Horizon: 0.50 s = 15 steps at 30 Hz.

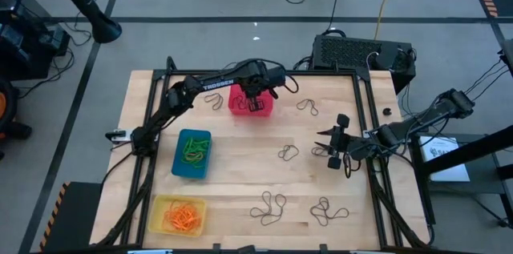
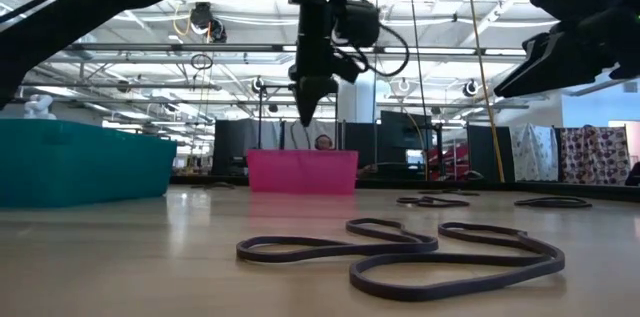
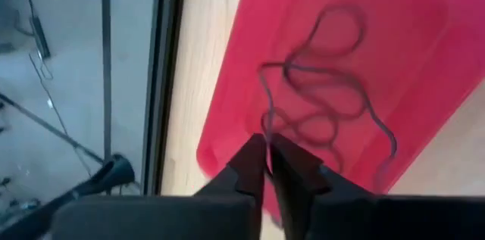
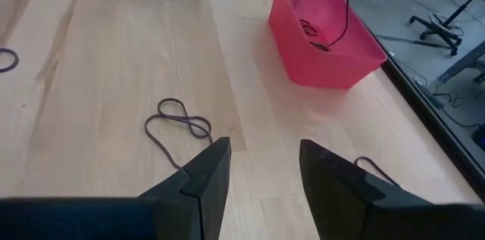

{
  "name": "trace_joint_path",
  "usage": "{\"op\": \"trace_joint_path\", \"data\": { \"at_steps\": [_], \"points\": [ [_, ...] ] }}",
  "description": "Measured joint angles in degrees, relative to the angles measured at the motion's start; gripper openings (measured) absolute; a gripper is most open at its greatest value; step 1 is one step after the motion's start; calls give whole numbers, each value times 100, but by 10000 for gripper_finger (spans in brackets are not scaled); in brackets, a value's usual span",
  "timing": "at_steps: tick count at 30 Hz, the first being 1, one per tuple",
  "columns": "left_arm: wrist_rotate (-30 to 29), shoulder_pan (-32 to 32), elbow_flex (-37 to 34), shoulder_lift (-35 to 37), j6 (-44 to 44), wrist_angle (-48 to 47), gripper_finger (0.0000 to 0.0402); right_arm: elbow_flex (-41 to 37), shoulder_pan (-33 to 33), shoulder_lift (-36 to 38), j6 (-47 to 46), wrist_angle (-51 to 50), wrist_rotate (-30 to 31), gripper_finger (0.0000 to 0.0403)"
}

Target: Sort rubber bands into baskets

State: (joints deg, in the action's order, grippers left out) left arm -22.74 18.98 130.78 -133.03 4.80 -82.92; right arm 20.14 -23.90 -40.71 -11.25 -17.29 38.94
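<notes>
Pinching a dark band (image 3: 267,130) with the left gripper (image 3: 268,151) over the red basket (image 3: 424,35); maybe sticking when letting go. Waiting right gripper (image 4: 258,166), fingers apart.

Both arms are dark, near-black, built of slim tubular links joined by rounded housings; the left arm (image 1: 192,87) bears white "TROSSEN" lettering along its upper link. Thin black cables loop beside the wrist of each, plainest near the right arm (image 1: 417,126). Each gripper ends in two matte black, wedge-shaped fingers (image 4: 201,179) tapering to narrow tips.
</notes>
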Motion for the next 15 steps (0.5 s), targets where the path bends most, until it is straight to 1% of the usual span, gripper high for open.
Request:
{"op": "trace_joint_path", "data": {
  "at_steps": [4, 8, 10, 13, 15],
  "points": [
    [-32, 30, -94, 0, -4, -167, 76, -13, 9, 0, 171, 256, 17, 153],
    [-51, 22, -97, 0, -56, -190, 113, -299, 174, 0, 669, 1269, -43, 153],
    [-52, 24, -97, 0, -151, -308, 121, -483, 369, 0, 860, 1784, -271, 153],
    [-50, 27, -97, 0, -305, -668, 124, -700, 762, 0, 1013, 2498, -849, 153],
    [-26, 45, -97, 8, -449, -682, 124, -760, 1036, -4, 1049, 2809, -1231, 153]
  ]
}}
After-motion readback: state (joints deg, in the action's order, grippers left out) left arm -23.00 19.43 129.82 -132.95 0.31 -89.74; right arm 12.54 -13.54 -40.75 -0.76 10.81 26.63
